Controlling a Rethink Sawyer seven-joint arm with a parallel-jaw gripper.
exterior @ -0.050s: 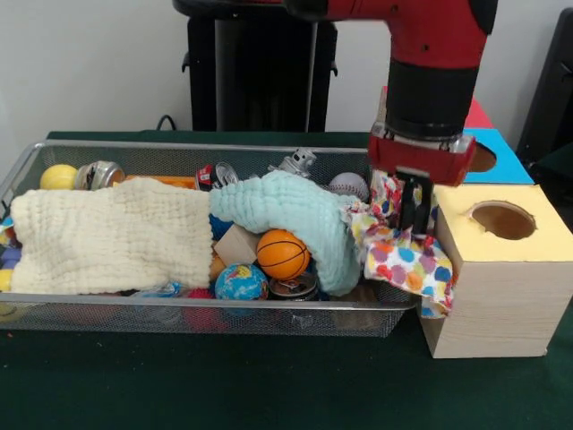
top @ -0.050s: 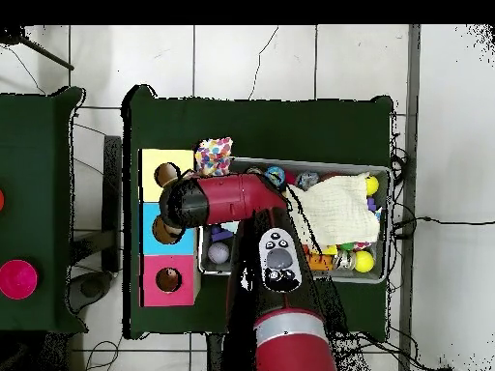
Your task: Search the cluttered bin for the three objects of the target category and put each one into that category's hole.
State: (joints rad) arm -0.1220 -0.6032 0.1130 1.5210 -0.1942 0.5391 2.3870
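Green cloth covers the table (exterior @ -0.050s: 269,385), and a wire-mesh bin (exterior @ -0.050s: 206,313) fills the middle left of the front view. At its right end the gripper (exterior @ -0.050s: 414,215) hangs below the red arm (exterior @ -0.050s: 430,54), its dark fingers (exterior @ -0.050s: 407,208) sunk into a dotted cloth (exterior @ -0.050s: 403,260) that spills over the bin's right rim and touches the yellow-topped box (exterior @ -0.050s: 501,287). The fingers are pinching the cloth.

Balls lie scattered through the bin: a basketball (exterior @ -0.050s: 283,253) at centre, a globe-printed ball (exterior @ -0.050s: 240,282) just below it, a baseball (exterior @ -0.050s: 348,185) near the back right, and a yellow ball (exterior @ -0.050s: 58,176) at the far left. A pale blue cloth (exterior @ -0.050s: 286,210) arches over the basketball, and a cream cloth (exterior @ -0.050s: 112,237) blankets the left half. Tin cans (exterior @ -0.050s: 98,174) show along the back edge, and a wooden block (exterior @ -0.050s: 235,244) sits beside the basketball.

In the overhead view, the yellow box's hole (top @ -0.050s: 166,174) sits at upper left, with blue (top @ -0.050s: 166,230) and pink (top @ -0.050s: 168,280) boxes below it.
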